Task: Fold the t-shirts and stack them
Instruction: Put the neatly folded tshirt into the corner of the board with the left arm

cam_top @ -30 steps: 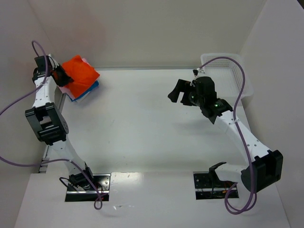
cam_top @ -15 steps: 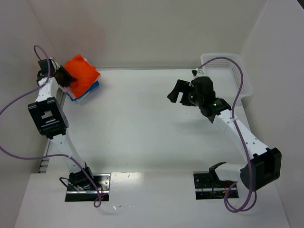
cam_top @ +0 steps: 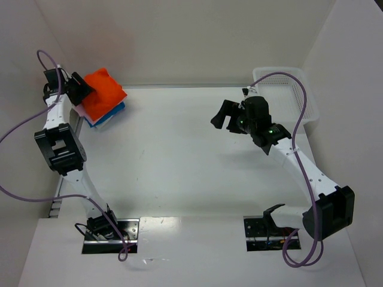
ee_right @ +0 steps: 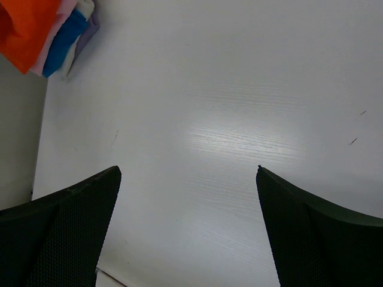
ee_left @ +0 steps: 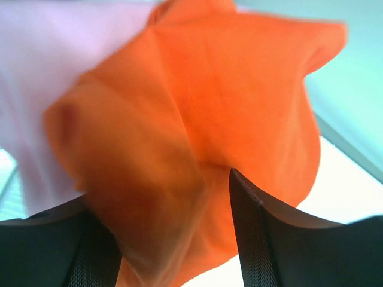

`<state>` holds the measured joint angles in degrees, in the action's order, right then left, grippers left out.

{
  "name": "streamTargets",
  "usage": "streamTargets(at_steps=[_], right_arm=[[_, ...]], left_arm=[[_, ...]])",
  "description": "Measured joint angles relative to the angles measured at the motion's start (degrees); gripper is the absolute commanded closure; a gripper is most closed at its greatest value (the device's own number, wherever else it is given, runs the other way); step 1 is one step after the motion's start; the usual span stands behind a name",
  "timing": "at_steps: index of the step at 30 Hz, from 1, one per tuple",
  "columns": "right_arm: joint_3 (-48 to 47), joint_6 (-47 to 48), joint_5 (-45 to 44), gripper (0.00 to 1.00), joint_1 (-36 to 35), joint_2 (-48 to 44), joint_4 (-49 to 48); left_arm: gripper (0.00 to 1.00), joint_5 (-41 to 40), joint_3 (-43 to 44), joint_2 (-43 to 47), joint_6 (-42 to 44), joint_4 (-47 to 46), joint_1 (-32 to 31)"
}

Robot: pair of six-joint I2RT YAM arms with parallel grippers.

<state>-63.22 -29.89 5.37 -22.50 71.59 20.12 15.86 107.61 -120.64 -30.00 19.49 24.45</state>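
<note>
5 shirts lie stacked at the counter's [cam_top: 179, 155] far-left corner, the orange t-shirt [cam_top: 103, 91] topping the pink t-shirt [ee_left: 36, 78] and the blue t-shirt [ee_right: 66, 39]. Your left pincer [cam_top: 80, 89] gapes around the orange fold, so back it straight out and nothing should drag. The right pincer [ee_right: 188, 173] hangs wide and empty over mid-counter.

Blurred at close range in the left wrist view: orange t-shirt [ee_left: 197, 119], cropped at top and bottom, and pink t-shirt [ee_left: 36, 72], cut by the left edge. From above, blue t-shirt [cam_top: 116, 112] mostly buried under those two. Left hand [cam_top: 79, 89] too small there to judge contact with cloth.
</note>
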Motion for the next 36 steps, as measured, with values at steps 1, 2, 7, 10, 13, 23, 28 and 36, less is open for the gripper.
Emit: streamTargets(at_steps=[1, 2, 7, 10, 13, 23, 28, 36], right_arm=[[0.0, -0.13, 0.0, 0.01, -0.02, 0.0, 0.0], [0.0, -0.28, 0.0, 0.01, -0.02, 0.0, 0.0], [0.5, -0.83, 0.0, 0.01, -0.02, -0.61, -0.48], [1.44, -1.22, 0.02, 0.01, -0.02, -1.53, -0.85], [2.36, -1.84, 0.02, 0.01, -0.02, -2.23, -1.44], [4.28, -2.23, -0.26, 0.01, -0.02, -4.13, -1.81], [4.44, -2.34, -1.36, 0.01, -0.02, -5.14, -1.62], [4.44, -3.3, -2.64, 0.01, 0.24, -5.38, -1.6]], left_arm=[[0.3, -0.74, 0.2, 0.5, 0.02, 0.04, -0.02], [0.3, -1.7, 0.22, 1.25, 0.07, 0.11, 0.0], [0.29, -7.43, 0.55, 6.08, 1.18, 0.0, 0.0], [0.27, -10.03, 1.66, 8.15, 1.88, -0.17, 0.0], [0.27, -11.1, 2.08, 9.64, 3.26, -1.11, 0.0], [0.29, -8.28, 1.79, 8.48, 6.23, -5.09, -4.48], [0.29, -10.91, 1.79, 2.62, 5.92, -5.46, -8.33], [0.27, -16.94, 1.4, -4.61, 4.07, -5.22, -9.09]])
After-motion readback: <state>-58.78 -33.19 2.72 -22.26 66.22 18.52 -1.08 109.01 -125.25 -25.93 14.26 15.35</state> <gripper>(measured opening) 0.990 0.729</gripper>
